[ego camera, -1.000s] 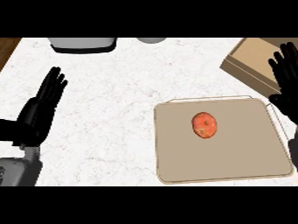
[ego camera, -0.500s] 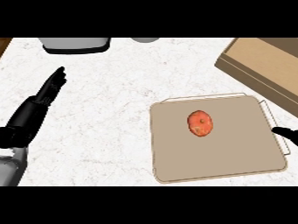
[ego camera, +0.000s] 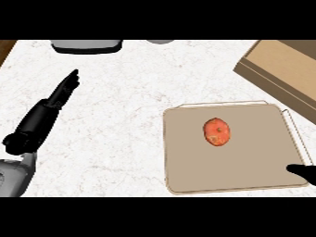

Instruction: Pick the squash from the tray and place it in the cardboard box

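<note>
Right robot hand (barely visible) near squash.

Kitchen: white marble counter with a grey appliance.

You will find no legible text, label, brand, number or sign anywhere in the head view. The left forearm's grey cuff carries a small dark marking — it is too blurred to read. The cardboard box shows plain faces only — no print.
</note>
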